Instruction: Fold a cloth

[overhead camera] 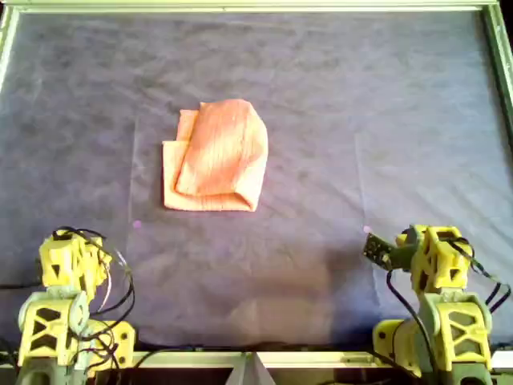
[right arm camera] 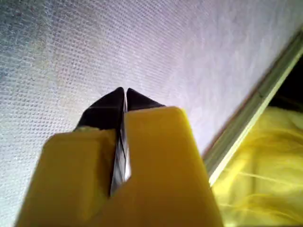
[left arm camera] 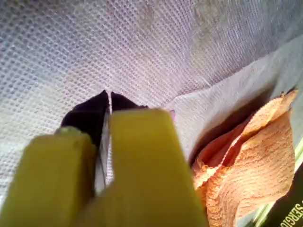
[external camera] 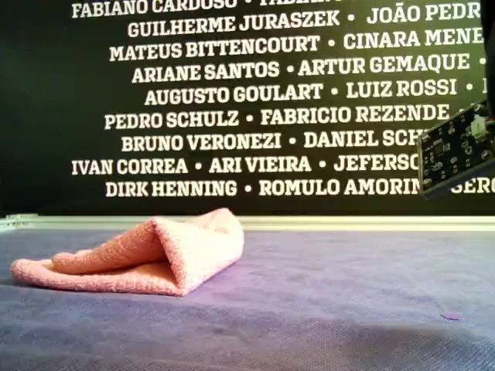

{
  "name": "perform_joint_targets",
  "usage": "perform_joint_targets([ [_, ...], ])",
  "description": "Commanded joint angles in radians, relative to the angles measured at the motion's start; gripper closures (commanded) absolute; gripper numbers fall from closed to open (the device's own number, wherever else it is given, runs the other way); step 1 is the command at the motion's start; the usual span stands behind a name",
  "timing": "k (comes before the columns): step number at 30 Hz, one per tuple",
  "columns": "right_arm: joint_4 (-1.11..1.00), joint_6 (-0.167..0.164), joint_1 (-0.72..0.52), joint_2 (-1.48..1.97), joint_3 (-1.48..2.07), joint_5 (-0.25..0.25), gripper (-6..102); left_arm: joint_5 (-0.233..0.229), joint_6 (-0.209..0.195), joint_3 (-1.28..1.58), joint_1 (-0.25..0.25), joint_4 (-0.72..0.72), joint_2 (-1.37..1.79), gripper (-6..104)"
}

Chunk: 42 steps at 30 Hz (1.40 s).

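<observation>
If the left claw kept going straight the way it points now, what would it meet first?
Most likely the purple sheet. The left claw is shut and empty, its tips aimed at bare fabric. The folded pink cloth lies off to one side of that line, not in it, though depth is hard to judge.

Probably a lab or demonstration stand: a framed tabletop (overhead camera: 497, 48) under a purple sheet (overhead camera: 361, 120), before a black wall of printed names (external camera: 255, 93).
</observation>
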Motion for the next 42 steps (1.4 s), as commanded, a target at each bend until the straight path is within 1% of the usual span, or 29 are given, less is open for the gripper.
perform_joint_targets([
  [1,0.014,0.006,-0.008,0.048,0.015,-0.002,96,0.002,-0.005,-0.018,0.025,0.002,0.015,99],
  [23,0.014,0.006,-0.008,0.048,0.015,-0.002,96,0.002,-0.006,-0.018,0.009,0.003,0.015,99],
  [40,0.014,0.006,-0.008,0.048,0.015,-0.002,96,0.002,-0.006,-0.018,0.014,0.003,0.015,99],
  [42,0.014,0.006,0.011,0.048,0.015,-0.002,96,0.002,-0.006,-0.018,0.014,0.003,0.015,99],
])
